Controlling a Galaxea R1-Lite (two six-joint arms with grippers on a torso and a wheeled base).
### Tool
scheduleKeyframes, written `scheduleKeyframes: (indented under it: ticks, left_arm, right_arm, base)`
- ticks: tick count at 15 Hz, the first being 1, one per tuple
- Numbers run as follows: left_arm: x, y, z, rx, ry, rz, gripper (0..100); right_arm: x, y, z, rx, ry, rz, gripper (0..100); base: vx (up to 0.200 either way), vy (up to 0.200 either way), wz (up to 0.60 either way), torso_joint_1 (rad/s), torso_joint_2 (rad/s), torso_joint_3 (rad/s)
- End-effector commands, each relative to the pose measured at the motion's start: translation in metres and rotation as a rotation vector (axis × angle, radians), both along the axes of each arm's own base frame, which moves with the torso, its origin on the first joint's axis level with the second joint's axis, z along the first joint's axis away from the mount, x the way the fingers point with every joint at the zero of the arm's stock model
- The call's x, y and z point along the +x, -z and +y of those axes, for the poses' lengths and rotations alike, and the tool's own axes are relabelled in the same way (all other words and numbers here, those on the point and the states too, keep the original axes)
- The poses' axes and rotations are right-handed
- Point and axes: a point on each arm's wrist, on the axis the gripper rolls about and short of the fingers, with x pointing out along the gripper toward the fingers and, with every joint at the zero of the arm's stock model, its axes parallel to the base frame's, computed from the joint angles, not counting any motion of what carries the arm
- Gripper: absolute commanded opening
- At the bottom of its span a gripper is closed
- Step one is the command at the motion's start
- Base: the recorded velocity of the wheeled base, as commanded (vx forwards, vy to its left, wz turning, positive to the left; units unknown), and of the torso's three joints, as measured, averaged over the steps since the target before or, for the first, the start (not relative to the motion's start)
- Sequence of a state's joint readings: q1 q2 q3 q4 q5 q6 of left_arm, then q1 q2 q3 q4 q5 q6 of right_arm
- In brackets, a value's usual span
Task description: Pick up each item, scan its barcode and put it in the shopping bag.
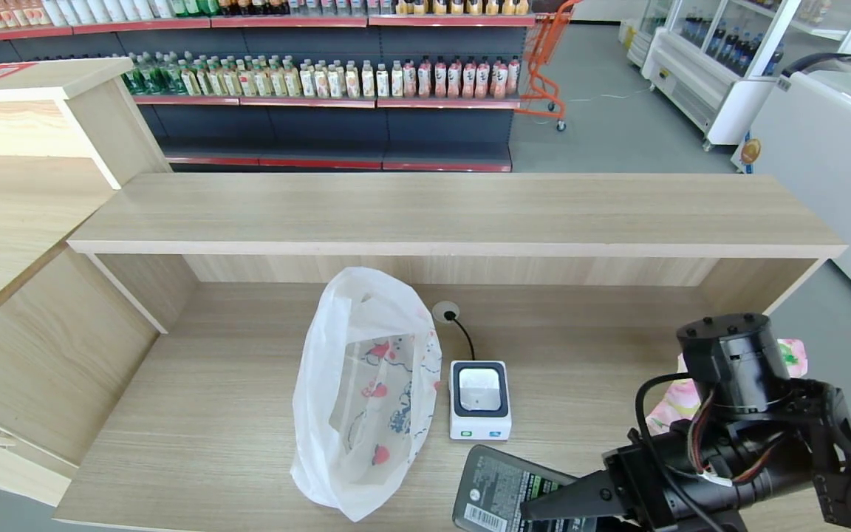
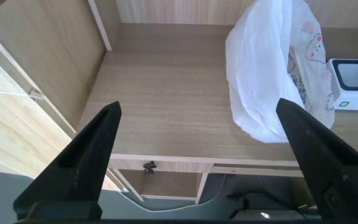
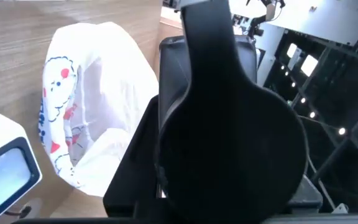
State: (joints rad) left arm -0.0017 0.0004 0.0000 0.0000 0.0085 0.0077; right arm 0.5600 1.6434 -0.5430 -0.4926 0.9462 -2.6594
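My right gripper (image 1: 569,501) is shut on a flat dark pouch (image 1: 496,488) with a white barcode label. It holds the pouch well above the counter's front edge, just in front of the white barcode scanner (image 1: 479,399). In the right wrist view the dark pouch (image 3: 169,81) sits close up, with the shopping bag (image 3: 98,99) and the scanner (image 3: 2,168) beyond it. The white plastic shopping bag (image 1: 366,391) lies open to the left of the scanner, with nothing inside. My left gripper (image 2: 199,106) hangs open and holds nothing, off the counter's front edge to the left of the bag (image 2: 266,68).
A pink floral packet (image 1: 680,395) lies at the counter's right end, partly hidden behind my right arm. The scanner's cable (image 1: 462,332) runs back to a hole in the counter. A raised wooden shelf (image 1: 455,210) spans the back, and a side panel (image 1: 49,355) closes the left.
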Motion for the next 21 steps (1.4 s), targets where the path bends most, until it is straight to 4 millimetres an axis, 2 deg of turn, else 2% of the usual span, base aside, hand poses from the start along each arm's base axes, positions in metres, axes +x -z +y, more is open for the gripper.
scheduleKeyframes:
  ticks: [1, 5, 12, 14, 15, 16, 17, 18, 19, 20, 21]
  left_arm:
    - [0.0, 0.0, 0.0, 0.0, -0.001, 0.001, 100]
    - [0.0, 0.0, 0.0, 0.002, -0.001, 0.001, 100]
    - [0.0, 0.0, 0.0, 0.0, -0.001, 0.001, 100]
    - [0.0, 0.0, 0.0, 0.0, -0.001, 0.001, 100]
    - [0.0, 0.0, 0.0, 0.0, -0.001, 0.001, 100]
    - [0.0, 0.0, 0.0, 0.0, -0.001, 0.001, 100]
    - [0.0, 0.0, 0.0, 0.002, -0.001, 0.0, 100]
    - [0.0, 0.0, 0.0, 0.0, -0.001, 0.001, 100]
    - [0.0, 0.0, 0.0, 0.0, -0.001, 0.001, 100]
    - [0.0, 0.0, 0.0, 0.0, -0.001, 0.001, 100]
    - [0.0, 0.0, 0.0, 0.0, -0.001, 0.001, 100]
  right_arm:
    - [0.003, 0.005, 0.008, -0.009, -0.025, 0.009, 0]
    - [0.009, 0.005, 0.012, -0.005, -0.024, 0.001, 0]
    - [0.006, 0.008, 0.01, -0.011, -0.021, 0.014, 0]
    - [0.006, -0.007, 0.005, 0.016, 0.035, 0.076, 0]
    - [0.007, -0.02, -0.002, 0.046, 0.114, 0.197, 0]
    - [0.011, -0.036, -0.018, 0.092, 0.248, 0.349, 0]
    - [0.013, -0.042, -0.027, 0.118, 0.327, 0.427, 0]
    - [0.016, -0.063, -0.067, 0.245, 0.62, 0.541, 0]
    - [0.014, -0.068, -0.1, 0.341, 0.839, 0.59, 0]
    - [0.005, -0.05, -0.113, 0.367, 0.933, 0.837, 0]
    - [0.002, -0.045, -0.115, 0.382, 0.956, 0.965, 0]
  base:
    - [0.0, 0.0, 0.0, 0.0, 0.0, 0.0]
    - [0.0, 0.0, 0.0, 0.0, 0.0, 0.0]
    - [0.0, 0.0, 0.0, 0.0, 0.0, 0.0]
    - [0.0, 0.0, 0.0, 0.0, 0.0, 0.0]
    - [0.0, 0.0, 0.0, 0.0, 0.0, 0.0]
    - [0.0, 0.0, 0.0, 0.0, 0.0, 0.0]
    - [0.0, 0.0, 0.0, 0.0, 0.0, 0.0]
    - [0.0, 0.0, 0.0, 0.0, 0.0, 0.0]
    - [0.0, 0.0, 0.0, 0.0, 0.0, 0.0]
    - [0.0, 0.0, 0.0, 0.0, 0.0, 0.0]
    - [0.0, 0.0, 0.0, 0.0, 0.0, 0.0]
